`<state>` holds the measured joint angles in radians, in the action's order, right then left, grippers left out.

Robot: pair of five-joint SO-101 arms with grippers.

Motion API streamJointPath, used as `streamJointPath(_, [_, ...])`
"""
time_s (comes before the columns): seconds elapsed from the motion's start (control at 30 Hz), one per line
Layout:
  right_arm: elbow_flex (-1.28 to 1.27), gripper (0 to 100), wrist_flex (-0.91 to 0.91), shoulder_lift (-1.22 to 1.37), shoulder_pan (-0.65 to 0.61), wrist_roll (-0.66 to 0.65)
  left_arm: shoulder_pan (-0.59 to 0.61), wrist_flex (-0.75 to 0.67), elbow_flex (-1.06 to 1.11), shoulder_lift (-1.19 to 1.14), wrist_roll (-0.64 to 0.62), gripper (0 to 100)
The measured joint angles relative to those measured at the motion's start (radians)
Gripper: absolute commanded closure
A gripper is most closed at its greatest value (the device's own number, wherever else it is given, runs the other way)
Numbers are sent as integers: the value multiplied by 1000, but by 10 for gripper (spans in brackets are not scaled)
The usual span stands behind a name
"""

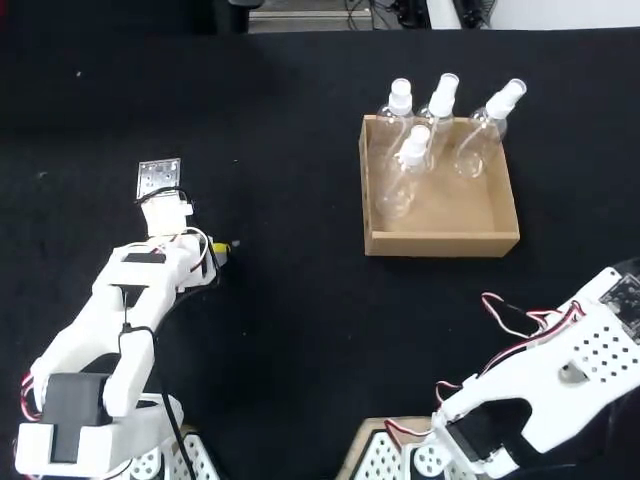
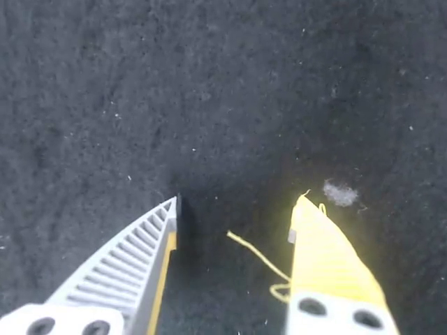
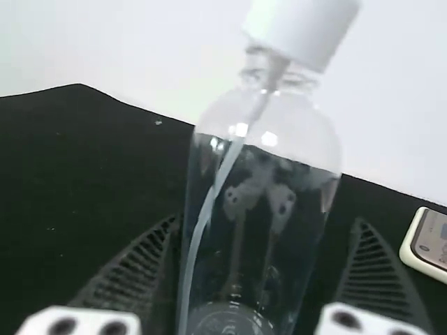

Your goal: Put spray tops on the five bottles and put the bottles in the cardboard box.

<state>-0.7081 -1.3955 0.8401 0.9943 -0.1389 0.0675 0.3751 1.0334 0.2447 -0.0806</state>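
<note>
A clear bottle (image 3: 262,167) with a white spray top (image 3: 302,24) stands between the fingers of my right gripper (image 3: 267,222), which is opening around it above the black cloth. The cardboard box (image 1: 441,241) sits at the back right of the table. Several clear bottles with white spray tops (image 1: 413,145) stand upright in its far half. My left gripper (image 2: 237,202) hangs open just over bare black cloth with nothing between its fingers, and it also appears at the table's left (image 1: 222,248), far from the box.
A small metal plate (image 1: 160,178) is fixed to the end of the left arm. The right arm's body (image 1: 545,395) fills the front right corner. A white device (image 3: 427,241) lies at the cloth's edge behind the bottle in the right gripper.
</note>
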Motion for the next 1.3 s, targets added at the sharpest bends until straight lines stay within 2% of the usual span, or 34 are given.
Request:
streamJointPath(0.37, [-215, 567, 448, -525, -12, -6, 0, 0, 0, 0, 0, 748])
streamJointPath(0.57, [-436, 568, 483, -853, -15, -11, 0, 0, 0, 0, 0, 748])
streamJointPath(0.67, [-562, 570, 488, -1014, -15, -83, 0, 0, 0, 0, 0, 748])
streamJointPath(0.77, [-680, 625, 557, -1174, -15, -140, 0, 0, 0, 0, 0, 748])
streamJointPath(0.9, [-713, 692, 776, -1386, -12, -132, 0, 0, 0, 0, 0, 748])
streamJointPath(1.13, [-651, 590, 1333, -1660, -6, -124, 0, 0, 0, 0, 0, 748])
streamJointPath(1.3, [-514, 584, 1611, -1691, -17, -169, 0, 0, 0, 0, 0, 748])
